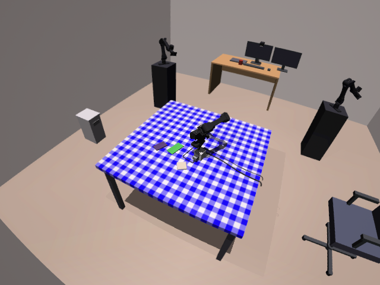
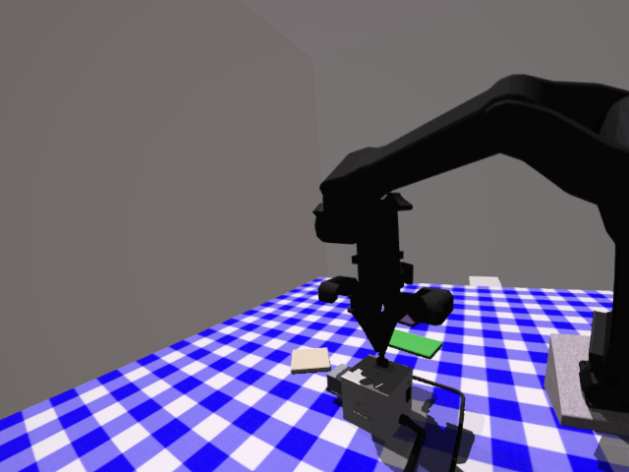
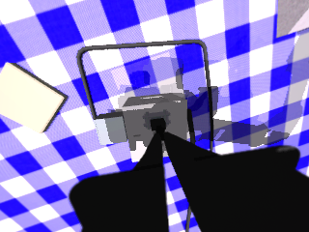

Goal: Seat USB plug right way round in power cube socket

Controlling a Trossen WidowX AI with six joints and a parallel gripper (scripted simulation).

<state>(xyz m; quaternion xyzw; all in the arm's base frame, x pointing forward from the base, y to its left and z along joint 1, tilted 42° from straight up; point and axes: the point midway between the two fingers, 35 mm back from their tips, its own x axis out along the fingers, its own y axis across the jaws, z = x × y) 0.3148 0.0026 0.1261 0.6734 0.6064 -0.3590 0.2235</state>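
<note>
The grey power cube (image 1: 200,154) (image 2: 367,403) (image 3: 137,127) stands on the checked table. The small black USB plug (image 2: 382,362) (image 3: 157,124) is at the socket on the cube's top face, its body close against that face. My gripper (image 2: 380,352) (image 3: 160,132) points straight down over the cube and is shut on the plug. How deep the plug sits and which way round it is cannot be told, as the fingertips hide much of it.
A pale light-grey plug (image 2: 335,381) (image 3: 110,130) is in the cube's side. Black cables (image 1: 233,167) (image 2: 461,421) (image 3: 209,87) loop round the cube and run to the table edge. A cream block (image 1: 181,165) (image 2: 310,360) (image 3: 30,98), a green slab (image 1: 175,148) (image 2: 415,343) and a purple slab (image 1: 160,145) lie nearby.
</note>
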